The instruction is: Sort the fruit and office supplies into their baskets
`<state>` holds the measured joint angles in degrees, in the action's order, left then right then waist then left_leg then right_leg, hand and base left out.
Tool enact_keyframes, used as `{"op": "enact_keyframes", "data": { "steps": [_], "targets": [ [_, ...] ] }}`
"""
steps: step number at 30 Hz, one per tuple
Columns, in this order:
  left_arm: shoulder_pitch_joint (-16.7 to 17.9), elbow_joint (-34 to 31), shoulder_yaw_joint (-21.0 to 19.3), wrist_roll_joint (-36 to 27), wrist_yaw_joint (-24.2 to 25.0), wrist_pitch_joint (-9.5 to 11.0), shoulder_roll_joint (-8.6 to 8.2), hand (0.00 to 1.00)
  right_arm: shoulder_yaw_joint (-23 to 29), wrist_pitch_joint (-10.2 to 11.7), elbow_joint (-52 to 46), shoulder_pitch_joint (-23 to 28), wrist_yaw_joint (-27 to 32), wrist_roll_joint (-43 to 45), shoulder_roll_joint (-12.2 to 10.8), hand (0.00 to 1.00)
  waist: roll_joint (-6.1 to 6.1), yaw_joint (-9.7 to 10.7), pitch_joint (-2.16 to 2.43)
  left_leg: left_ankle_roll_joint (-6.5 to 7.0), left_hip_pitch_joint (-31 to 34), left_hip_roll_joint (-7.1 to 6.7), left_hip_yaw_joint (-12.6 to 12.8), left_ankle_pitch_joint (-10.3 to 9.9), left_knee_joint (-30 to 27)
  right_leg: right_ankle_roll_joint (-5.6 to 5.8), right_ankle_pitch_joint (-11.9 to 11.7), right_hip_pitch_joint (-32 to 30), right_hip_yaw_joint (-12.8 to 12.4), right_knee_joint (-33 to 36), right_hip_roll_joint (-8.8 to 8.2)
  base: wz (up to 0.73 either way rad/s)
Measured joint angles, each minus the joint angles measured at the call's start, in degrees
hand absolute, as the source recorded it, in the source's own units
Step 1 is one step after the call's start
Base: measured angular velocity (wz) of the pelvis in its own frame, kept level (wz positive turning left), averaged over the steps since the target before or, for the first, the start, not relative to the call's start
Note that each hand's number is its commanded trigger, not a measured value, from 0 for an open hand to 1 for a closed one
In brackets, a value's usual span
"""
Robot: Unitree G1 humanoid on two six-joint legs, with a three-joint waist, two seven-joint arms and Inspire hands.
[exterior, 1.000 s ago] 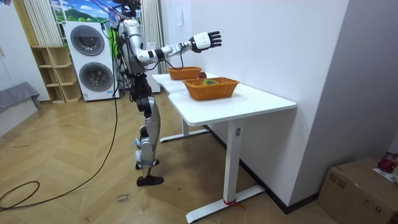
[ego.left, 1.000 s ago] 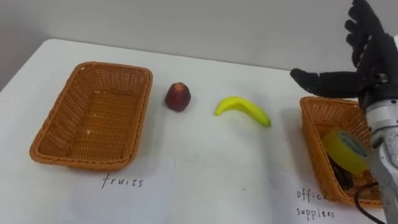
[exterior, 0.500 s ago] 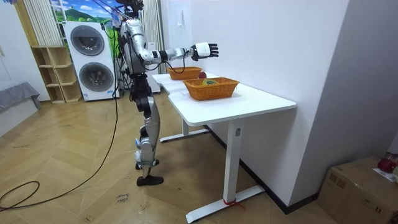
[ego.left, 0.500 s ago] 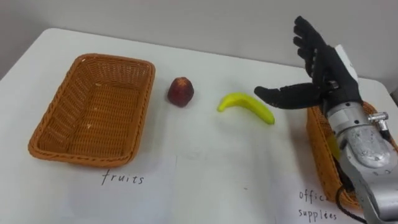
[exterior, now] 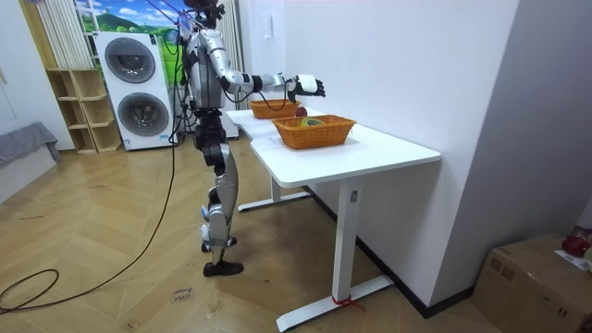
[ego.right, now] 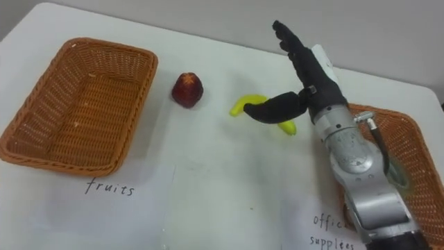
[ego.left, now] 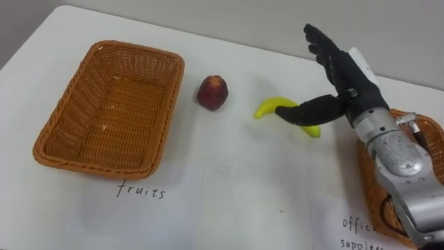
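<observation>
I see the fruit basket (ego.left: 139, 50) at left, a red fruit (ego.left: 213, 92) just beside it, then the banana (ego.left: 268, 107) on the table (ego.left: 229, 187). My right hand (ego.left: 350, 87) is spread wide over the banana, thumb crossing its middle; the office basket (ego.right: 395, 114) sits far right.

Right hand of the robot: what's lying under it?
A yellow banana on the white table, beneath the open right hand. The thumb covers its middle; both ends show. Contact cannot be told.
</observation>
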<state>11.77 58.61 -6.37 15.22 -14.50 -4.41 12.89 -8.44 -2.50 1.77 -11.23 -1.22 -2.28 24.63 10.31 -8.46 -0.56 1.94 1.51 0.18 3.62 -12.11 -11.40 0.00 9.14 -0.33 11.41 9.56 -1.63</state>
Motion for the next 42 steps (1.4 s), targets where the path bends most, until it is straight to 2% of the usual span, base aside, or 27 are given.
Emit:
{"op": "enact_keyframes", "data": {
  "steps": [9, 16, 27, 35, 38, 42],
  "targets": [
    [-0.4, 0.4, 1.1, 0.0, -0.1, 0.9, 1.63, 0.0, -1.8, 0.0, 0.0, 0.0, -1.0, 3.6, 0.5, 0.0, 0.06, 0.0, -0.06, 0.0, 0.2, 0.03, 0.0, 0.0, 0.0, 0.0, 0.0, -0.2, 0.1, 0.0, -0.05, 0.0],
    [0.0, 1.1, 1.0, 0.2, -0.1, 0.7, 1.65, 0.0, -1.9, 0.0, 0.0, 0.0, -1.9, 9.7, 0.5, 0.0, -0.27, -0.2, -0.26, 0.0, 0.0, -0.02, -0.6, 0.0, -0.1, -0.02, 0.0, 0.3, 0.3, 0.1, -0.02, 0.03],
    [0.0, 1.1, 1.0, 0.2, 0.1, 0.7, 1.63, 0.0, -1.9, 0.0, -0.1, 0.0, -6.4, 11.6, 0.5, 0.0, -0.17, -0.5, -0.15, -0.01, 0.0, -0.03, -0.7, 0.0, -0.1, -0.02, 0.0, 0.7, 0.7, 0.1, -0.03, 0.0],
    [0.2, 1.1, 1.0, 0.7, 0.5, 0.6, 1.6, 0.0, -1.9, -0.1, 1.0, 0.0, -9.8, 19.0, 0.5, 0.0, -0.1, -1.6, -0.11, -0.01, -0.1, -0.07, -0.8, 0.0, -0.4, -0.02, 0.0, 0.7, 0.5, 0.1, -0.06, 0.0],
    [0.2, 1.0, 1.0, 0.7, 1.2, 0.6, 1.61, 0.0, -2.1, -0.1, 4.3, 0.0, -10.9, 21.5, 0.5, 0.0, 0.12, -2.1, -0.05, -0.01, 0.0, -0.06, -0.9, 0.0, -0.3, -0.02, 0.0, 0.7, 0.5, 0.2, -0.05, 0.0],
    [0.2, 0.9, 1.1, 0.6, 1.7, 0.2, 1.67, 0.0, -2.9, -2.1, 8.1, -0.1, -12.2, 24.6, 0.5, 0.0, 0.31, -2.9, -0.13, -0.02, 0.1, -0.06, -0.9, 0.0, -0.3, -0.03, 0.0, 0.7, 0.8, 0.2, -0.07, 0.0]
  ]
}}
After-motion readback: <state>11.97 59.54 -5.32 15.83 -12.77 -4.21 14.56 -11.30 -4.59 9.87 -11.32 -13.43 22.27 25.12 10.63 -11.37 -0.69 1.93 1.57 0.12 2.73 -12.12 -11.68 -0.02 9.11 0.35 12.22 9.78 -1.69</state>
